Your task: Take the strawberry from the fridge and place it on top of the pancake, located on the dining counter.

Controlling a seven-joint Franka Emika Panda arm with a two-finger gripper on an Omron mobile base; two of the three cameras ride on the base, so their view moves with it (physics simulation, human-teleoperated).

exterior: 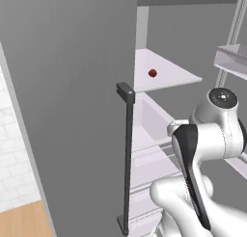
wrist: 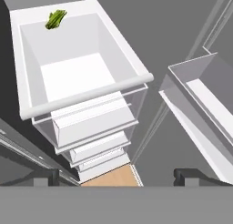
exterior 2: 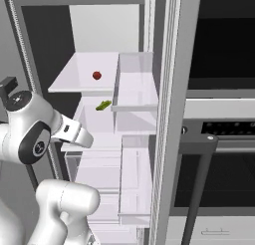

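The fridge (exterior: 72,111) has its right door swung open onto a white shelved interior. The strawberry (exterior: 152,73) (exterior 2: 97,75), a tiny dark red berry, lies alone on the upper white shelf (exterior 2: 74,77). My gripper (wrist: 118,177) is open with nothing between its widely spread fingertips (wrist: 45,175). It hangs in front of the fridge, lower than the strawberry's shelf, looking down into a white drawer (wrist: 77,68). The hand (exterior 2: 77,133) sits left of and below the berry. The pancake and the dining counter are out of view.
A small green item (exterior 2: 103,105) (wrist: 56,19) lies at the back rim of the drawer. The open door's clear bins (exterior 2: 134,84) stand right of the shelves. The closed left door's dark bar handle (exterior: 128,159) is near my arm. A dark oven (exterior 2: 219,139) is at the right.
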